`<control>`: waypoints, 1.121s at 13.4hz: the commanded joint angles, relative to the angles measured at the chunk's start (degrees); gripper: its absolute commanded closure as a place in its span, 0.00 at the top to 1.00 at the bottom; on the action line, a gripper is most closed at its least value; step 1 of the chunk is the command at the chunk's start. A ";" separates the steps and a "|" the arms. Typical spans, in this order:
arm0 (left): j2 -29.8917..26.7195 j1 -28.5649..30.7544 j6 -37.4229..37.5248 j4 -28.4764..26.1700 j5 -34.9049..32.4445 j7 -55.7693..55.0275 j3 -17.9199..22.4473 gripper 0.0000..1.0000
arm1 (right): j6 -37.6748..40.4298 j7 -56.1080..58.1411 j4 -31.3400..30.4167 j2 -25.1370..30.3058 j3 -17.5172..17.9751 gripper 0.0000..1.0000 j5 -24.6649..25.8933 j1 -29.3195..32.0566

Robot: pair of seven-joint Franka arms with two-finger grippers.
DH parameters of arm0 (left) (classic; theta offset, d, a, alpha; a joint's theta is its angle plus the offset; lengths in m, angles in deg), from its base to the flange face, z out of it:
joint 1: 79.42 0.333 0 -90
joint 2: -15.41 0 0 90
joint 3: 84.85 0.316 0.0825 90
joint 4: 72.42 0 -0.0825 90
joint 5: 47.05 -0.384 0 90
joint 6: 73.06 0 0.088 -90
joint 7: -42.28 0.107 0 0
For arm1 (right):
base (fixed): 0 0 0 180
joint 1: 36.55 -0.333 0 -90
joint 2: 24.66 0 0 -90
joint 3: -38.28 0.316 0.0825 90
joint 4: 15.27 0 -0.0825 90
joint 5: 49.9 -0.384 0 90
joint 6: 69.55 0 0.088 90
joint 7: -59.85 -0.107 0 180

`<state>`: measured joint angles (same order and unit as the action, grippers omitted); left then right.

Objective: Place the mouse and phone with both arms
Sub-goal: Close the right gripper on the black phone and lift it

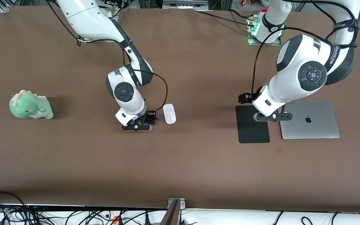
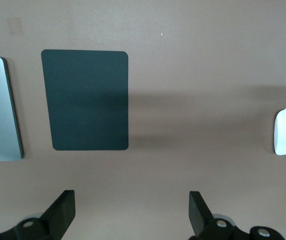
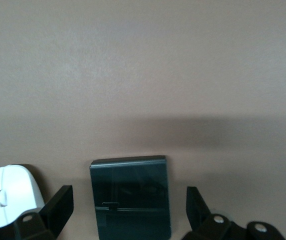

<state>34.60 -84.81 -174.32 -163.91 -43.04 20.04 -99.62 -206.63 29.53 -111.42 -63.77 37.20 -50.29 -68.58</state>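
Right gripper [image 3: 128, 210] open over phone [image 3: 130, 197], lengthwise between fingers

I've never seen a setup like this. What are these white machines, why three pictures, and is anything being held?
Two robot arms work at a brown table. One picture looks down from across the table; the other two come from cameras on each wrist. The right end effector is open, empty, straddling a black phone that lies beside a white mouse. The left end effector is open, empty, over a black mouse pad beside a closed laptop. A green dinosaur plush sits toward the right arm's end.
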 commanded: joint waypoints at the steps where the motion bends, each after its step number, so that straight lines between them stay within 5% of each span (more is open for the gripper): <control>1: 0.94 -0.32 -0.69 0.96 1.09 -0.62 0.26 1.00 | -1.95 -2.03 -0.09 -1.58 -1.02 1.00 3.28 -1.54; 7: 1.73 -1.47 -1.13 1.05 0.91 -1.85 0.26 1.00 | -7.75 -3.09 -4.83 -2.29 -1.72 0.99 5.04 -2.51; 11: 1.82 -1.82 -1.13 1.05 0.91 -1.85 0.26 1.00 | -7.15 -2.56 -4.48 -2.20 -1.64 0.47 4.96 -2.34; 15: 2.96 -3.74 -3.31 1.40 1.00 -4.21 0.26 1.00 | 2.23 -0.90 0.69 -1.85 -1.72 0.29 4.78 -1.20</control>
<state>36.16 -86.83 -176.49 -163.90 -43.03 17.79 -99.64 -209.44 27.93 -113.73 -65.64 35.92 -46.42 -70.33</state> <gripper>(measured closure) 0.000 0.194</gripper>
